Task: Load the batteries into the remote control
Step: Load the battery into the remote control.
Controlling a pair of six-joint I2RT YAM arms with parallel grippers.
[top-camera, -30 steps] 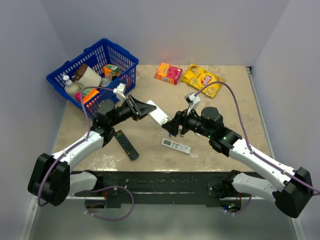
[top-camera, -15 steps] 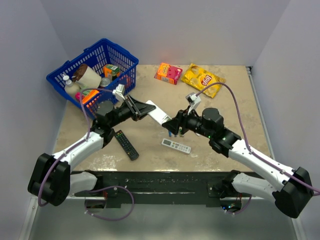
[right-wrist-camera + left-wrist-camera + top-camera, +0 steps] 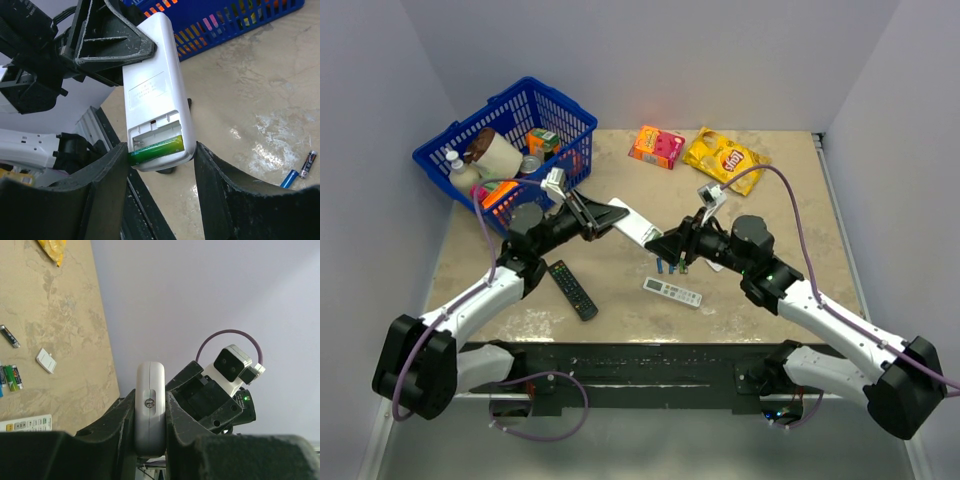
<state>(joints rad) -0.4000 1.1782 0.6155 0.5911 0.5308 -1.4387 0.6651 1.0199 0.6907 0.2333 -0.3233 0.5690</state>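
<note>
Two grippers meet above the table point(image 3: 620, 275): our left gripper point(image 3: 605, 217) clamps the remote control point(image 3: 152, 75) aloft, while our right gripper point(image 3: 159, 155), half open, straddles its end where a green battery point(image 3: 157, 148) sits.

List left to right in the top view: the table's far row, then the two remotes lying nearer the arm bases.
Far row: blue basket → orange box → yellow snack bag. Nearer: black remote → slim white remote.
</note>
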